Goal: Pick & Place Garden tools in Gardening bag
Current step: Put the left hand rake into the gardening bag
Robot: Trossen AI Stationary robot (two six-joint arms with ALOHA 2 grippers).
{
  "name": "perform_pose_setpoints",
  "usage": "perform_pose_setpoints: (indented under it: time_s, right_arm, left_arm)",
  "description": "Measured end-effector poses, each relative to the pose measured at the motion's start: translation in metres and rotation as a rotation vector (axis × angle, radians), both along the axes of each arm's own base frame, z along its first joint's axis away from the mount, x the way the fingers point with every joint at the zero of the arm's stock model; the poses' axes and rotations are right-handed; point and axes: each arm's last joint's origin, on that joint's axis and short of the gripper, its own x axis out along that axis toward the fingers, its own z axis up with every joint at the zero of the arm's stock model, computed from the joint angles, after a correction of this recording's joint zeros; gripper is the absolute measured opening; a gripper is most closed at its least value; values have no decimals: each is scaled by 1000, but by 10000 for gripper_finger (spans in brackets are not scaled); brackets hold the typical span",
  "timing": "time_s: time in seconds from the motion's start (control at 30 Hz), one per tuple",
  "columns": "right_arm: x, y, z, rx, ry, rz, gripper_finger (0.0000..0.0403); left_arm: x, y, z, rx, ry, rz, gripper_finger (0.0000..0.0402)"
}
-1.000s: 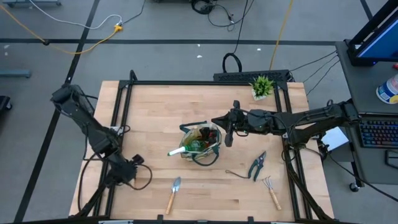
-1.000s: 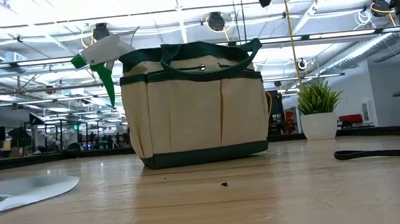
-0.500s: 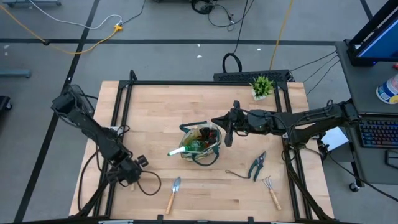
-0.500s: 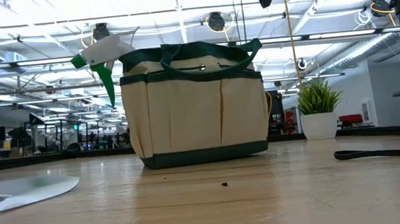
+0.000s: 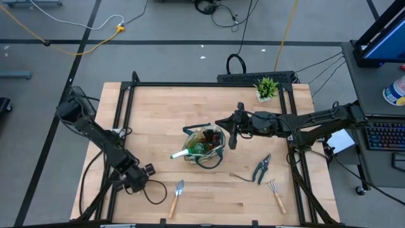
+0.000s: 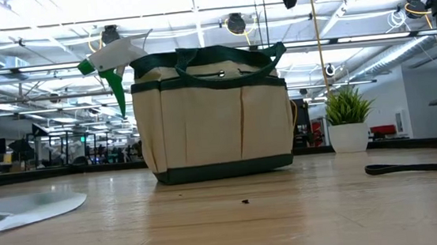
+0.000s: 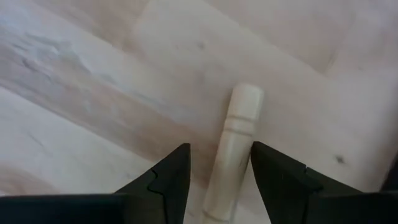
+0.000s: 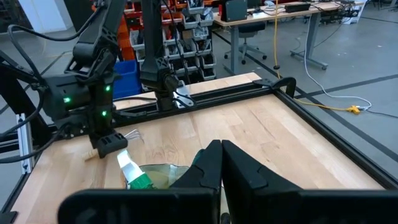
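- At the centre of the high view sits the gardening bag (image 5: 204, 145) — beige with dark green trim, upright, with tools already inside; the green spray bottle (image 5: 185, 152) pokes its white nozzle out over the bag's left rim.
- In the low view the bag (image 6: 214, 119) stands in the middle of the frame, the spray bottle's nozzle (image 6: 113, 56) jutting at its upper left.
- Lower centre-left of the high view, a wooden-handled trowel (image 5: 176, 197) lies flat on the table (image 5: 158, 114), below and left of the bag.
- Lower right of the bag lie the teal-handled pruning shears (image 5: 262, 168), and below them a small fork-rake (image 5: 275, 193) near the table's lower right edge.
- The left gripper (image 5: 147, 175) hangs low just left of the trowel; in its wrist view its fingers (image 7: 171, 183) stand apart on either side of the pale wooden handle (image 7: 236, 146), with gaps showing — not closed on it.
- The right gripper (image 5: 232, 133) hovers just right of the bag, fingers closed together and holding nothing.
- A small potted plant (image 5: 266, 88) stands at the table's upper right.
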Motion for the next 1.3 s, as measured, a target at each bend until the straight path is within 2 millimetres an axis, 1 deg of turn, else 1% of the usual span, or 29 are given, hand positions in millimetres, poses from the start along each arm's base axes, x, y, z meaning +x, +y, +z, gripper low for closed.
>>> perform_pose_setpoints:
  time_s: [0.23, 0.53, 0.67, 0.83, 1.03, 1.3]
  right_arm:
    - [0, 0, 0, 0, 0, 1, 0]
    - [0, 0, 0, -2, 1, 2, 0]
    - [0, 0, 0, -3, 1, 2, 0]
    - [0, 0, 0, -3, 1, 2, 0]
    - [0, 0, 0, 0, 1, 2, 0]
    - [0, 0, 0, 0, 1, 2, 0]
  left_arm:
    - [6, -5, 2, -57, -53, 14, 175]
    - [7, -6, 3, -84, 22, 198, 175]
    - [6, -5, 2, -57, 38, 273, 175]
    - [5, 0, 0, 18, 27, 350, 175]
    - [4, 2, -1, 46, 36, 373, 175]
    - [4, 2, -1, 51, 22, 340, 175]
